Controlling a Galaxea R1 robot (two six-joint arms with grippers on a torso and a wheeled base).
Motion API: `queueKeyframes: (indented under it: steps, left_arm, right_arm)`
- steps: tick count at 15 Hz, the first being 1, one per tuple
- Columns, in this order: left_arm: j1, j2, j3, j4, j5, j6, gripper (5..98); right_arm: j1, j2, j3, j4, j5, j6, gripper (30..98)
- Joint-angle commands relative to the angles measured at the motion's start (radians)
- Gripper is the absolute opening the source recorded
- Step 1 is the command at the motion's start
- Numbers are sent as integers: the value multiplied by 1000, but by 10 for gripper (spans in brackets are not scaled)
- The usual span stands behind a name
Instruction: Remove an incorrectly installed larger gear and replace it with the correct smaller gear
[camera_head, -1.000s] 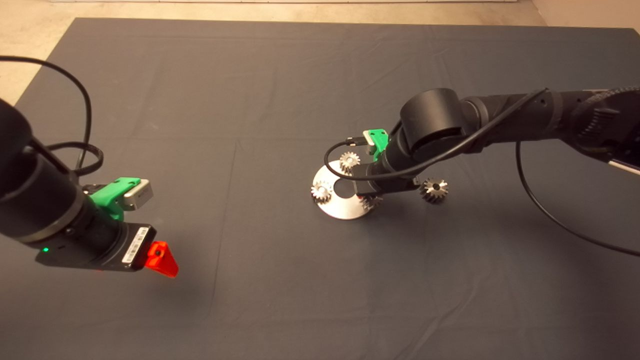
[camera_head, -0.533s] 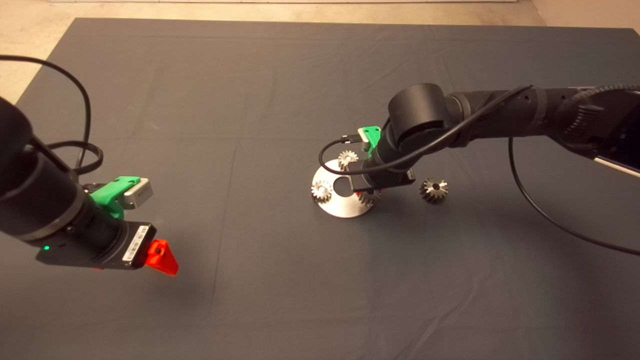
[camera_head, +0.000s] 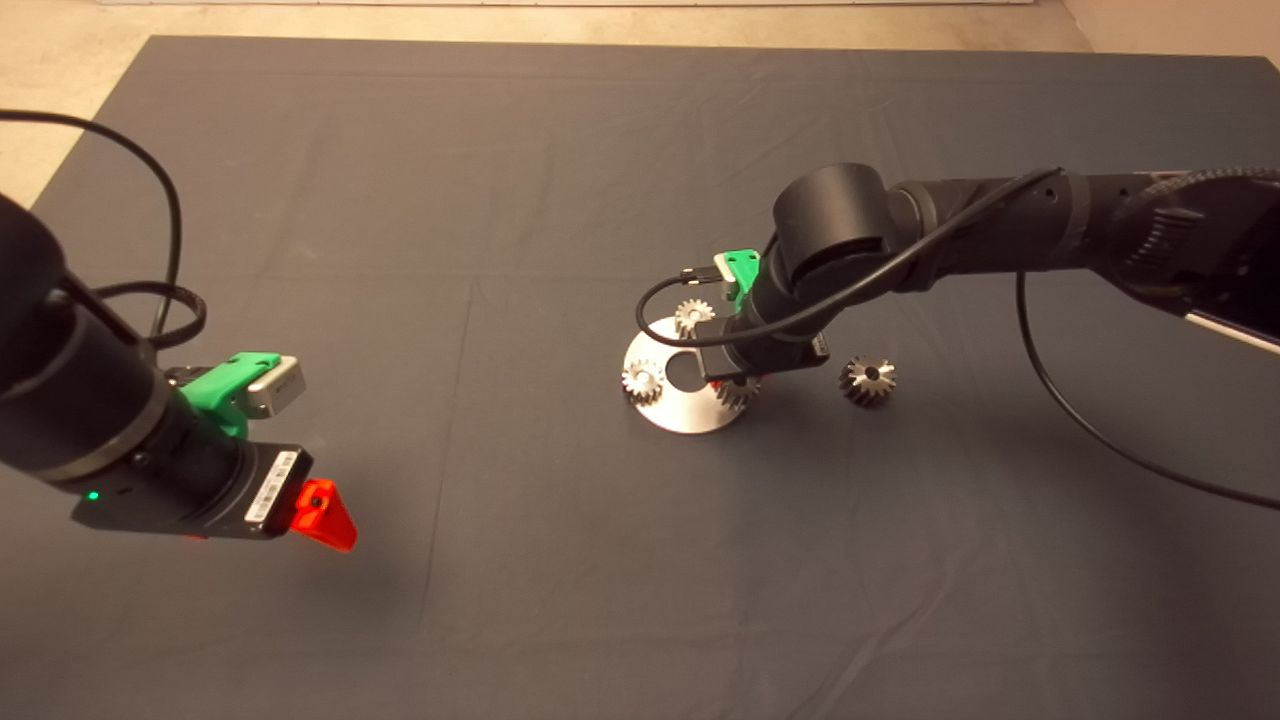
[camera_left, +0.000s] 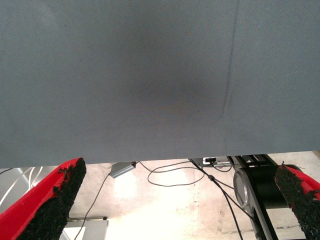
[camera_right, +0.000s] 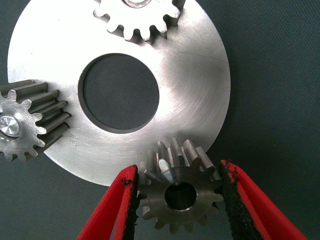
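The right gripper (camera_right: 177, 197) sits low over the rim of the round steel plate (camera_right: 200, 85), its red fingers (camera_right: 107, 212) closed on either side of the smaller gear (camera_right: 179, 194), which rests at the plate's edge directly between the pads; the pads are touching the teeth, so it reads as pinching rather than spread. Two paler gears (camera_right: 27, 125) sit on the same plate beyond the fingertips, across the centre hole. The larger gear (camera_head: 867, 380) lies on the dark mat (camera_head: 500, 200) of the counter, outboard of the right gripper and clear of the plate. The step in hand appears to be seating the smaller gear. To do it well, the gear should drop squarely onto its post with its bore centred before the fingers let go, and the gripper should lift straight up so a pad does not drag the teeth sideways. The left gripper (camera_head: 322, 515) waits well away, fingers spread wide with nothing between them. A white label with a barcode shows on its body, but nothing on it is legible.
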Motion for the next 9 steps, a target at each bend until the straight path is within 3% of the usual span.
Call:
queueKeyframes:
  steps: [1, 9]
  left_arm:
    - [-2, -2, -1, 10, 91, 2, 982]
    - [-2, -2, -1, 20, 91, 2, 982]
  right_arm:
    - [24, -4, 1, -32, -116, 3, 405]
    - [27, -7, 2, -32, -116, -1, 383]
